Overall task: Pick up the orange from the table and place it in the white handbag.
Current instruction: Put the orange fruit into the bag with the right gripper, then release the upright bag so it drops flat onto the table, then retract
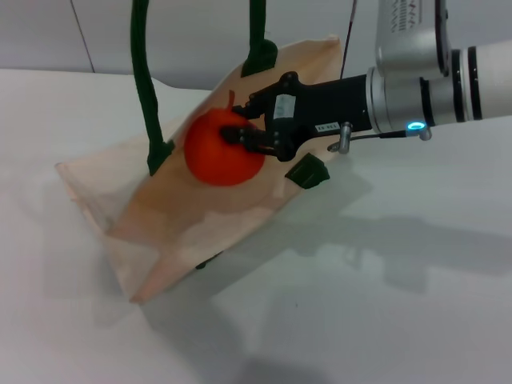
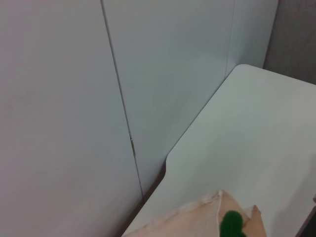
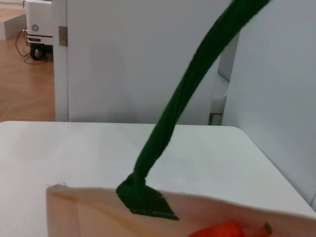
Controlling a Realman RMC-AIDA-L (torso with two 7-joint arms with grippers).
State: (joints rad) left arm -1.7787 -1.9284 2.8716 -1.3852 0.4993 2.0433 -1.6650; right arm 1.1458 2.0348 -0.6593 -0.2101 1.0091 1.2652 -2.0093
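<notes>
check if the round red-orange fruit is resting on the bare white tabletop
No, the right gripper holds the round red-orange fruit at the open cream cloth bag, off the white tabletop.

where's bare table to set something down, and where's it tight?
Bare table in front of and to the right of the white handbag, below the right arm; also left of the bag. Tight at the bag mouth: the right gripper holds the orange between the green handles. Left gripper not in view.
</notes>
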